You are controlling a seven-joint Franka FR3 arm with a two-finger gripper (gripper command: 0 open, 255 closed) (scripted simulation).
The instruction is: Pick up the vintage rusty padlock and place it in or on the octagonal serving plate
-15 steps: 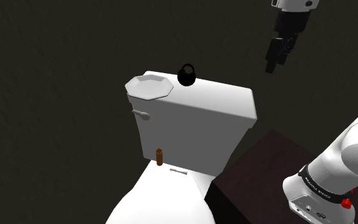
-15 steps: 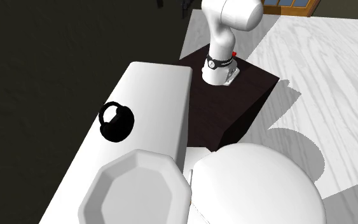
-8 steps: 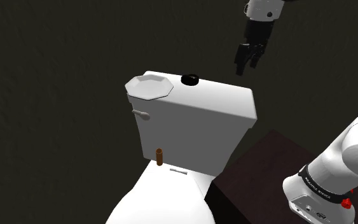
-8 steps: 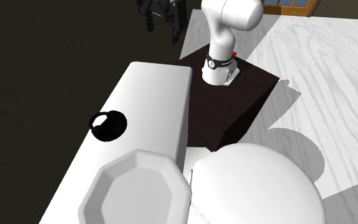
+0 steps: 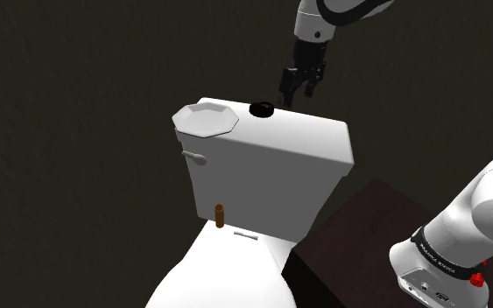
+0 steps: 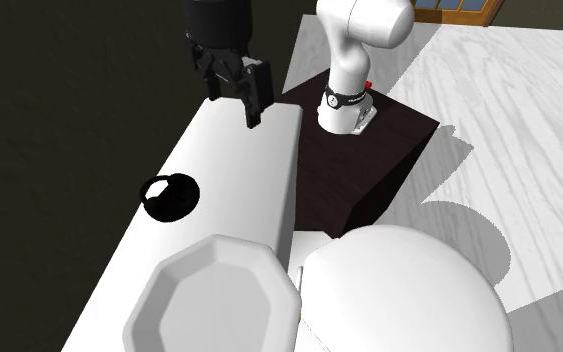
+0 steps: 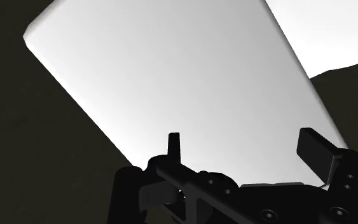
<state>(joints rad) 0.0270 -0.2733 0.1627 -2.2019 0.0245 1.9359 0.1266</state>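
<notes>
Padlock, all black with a round body and a loop shackle, lies flat on the white toilet tank lid, near the lid's back edge. In the second exterior view the padlock shows its shackle ring clearly; in the shoulder view it is a low dark lump and I cannot make the shackle out.

Just beside it, at the end of the tank lid, sits the white octagonal serving plate. Its hollow shows plain white all over, and the padlock is apart from its rim. The second exterior view cuts the plate off at the bottom edge.

My black end effector hangs above the tank lid, to the side of the padlock away from the plate, touching nothing. Its fingers stand spread apart, as the second exterior view and the wrist view both show, with the bare lid beneath them.

Below the tank, a small brown cylinder stands upright behind the white toilet seat cover. My arm is cut off at the shoulder view's top edge; its base sits on the dark box stand.
</notes>
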